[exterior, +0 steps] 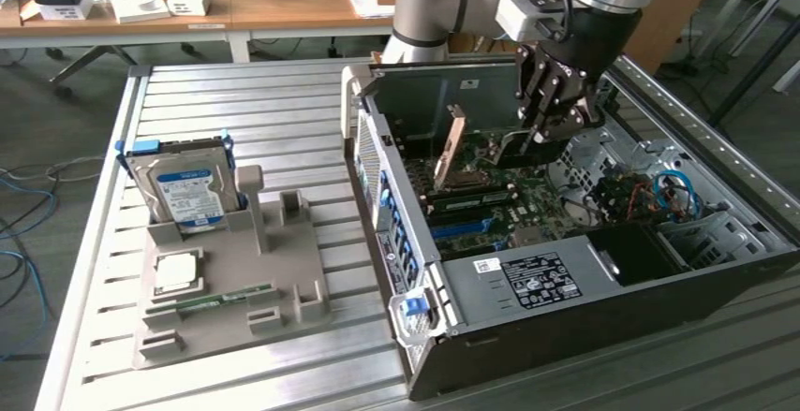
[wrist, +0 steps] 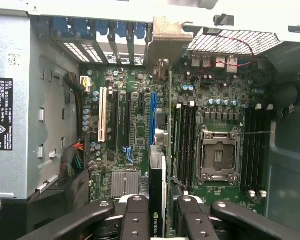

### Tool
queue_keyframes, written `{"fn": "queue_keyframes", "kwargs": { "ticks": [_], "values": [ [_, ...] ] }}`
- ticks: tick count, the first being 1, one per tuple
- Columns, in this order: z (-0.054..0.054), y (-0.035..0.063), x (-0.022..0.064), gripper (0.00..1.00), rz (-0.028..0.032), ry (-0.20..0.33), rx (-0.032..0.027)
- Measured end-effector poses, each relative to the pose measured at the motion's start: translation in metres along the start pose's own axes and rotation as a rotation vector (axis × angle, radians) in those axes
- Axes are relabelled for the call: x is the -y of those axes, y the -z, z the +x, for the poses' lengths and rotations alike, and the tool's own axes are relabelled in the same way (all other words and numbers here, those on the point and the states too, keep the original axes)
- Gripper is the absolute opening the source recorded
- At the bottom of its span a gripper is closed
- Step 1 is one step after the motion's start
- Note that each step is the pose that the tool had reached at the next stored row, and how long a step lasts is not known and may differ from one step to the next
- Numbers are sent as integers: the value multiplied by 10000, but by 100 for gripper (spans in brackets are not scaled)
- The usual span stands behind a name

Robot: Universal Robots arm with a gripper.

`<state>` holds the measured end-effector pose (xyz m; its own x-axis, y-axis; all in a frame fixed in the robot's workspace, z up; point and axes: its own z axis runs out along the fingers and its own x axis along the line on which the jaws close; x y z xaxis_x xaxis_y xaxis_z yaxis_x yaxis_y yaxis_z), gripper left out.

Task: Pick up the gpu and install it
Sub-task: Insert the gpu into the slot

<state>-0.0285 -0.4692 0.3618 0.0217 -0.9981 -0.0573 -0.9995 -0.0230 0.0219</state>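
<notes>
Slatted table [exterior: 213, 102]: one case [exterior: 550, 280], one gpu [wrist: 158, 210]

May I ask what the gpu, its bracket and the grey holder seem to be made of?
The gpu: seen edge-on, black matte face with a printed logo, probably plastic over circuit board. The bracket: pale, dull folded sheet, likely metal. The holder: uniform matte grey with blocky slots, likely plastic, perhaps printed.

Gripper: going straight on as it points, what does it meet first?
Likely the motherboard, near the blue slot. The gpu clamped in the gripper would touch before the fingers do. Depth is unclear.
</notes>
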Motion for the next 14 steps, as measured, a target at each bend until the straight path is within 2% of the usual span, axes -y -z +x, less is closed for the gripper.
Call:
{"fn": "queue_keyframes", "kwargs": {
  "ticks": [5, 14],
  "values": [
    [0, -6, 0, 26, 1, 0, 14],
    [2, -49, 2, 26, 22, 4, 81]
  ]
}}
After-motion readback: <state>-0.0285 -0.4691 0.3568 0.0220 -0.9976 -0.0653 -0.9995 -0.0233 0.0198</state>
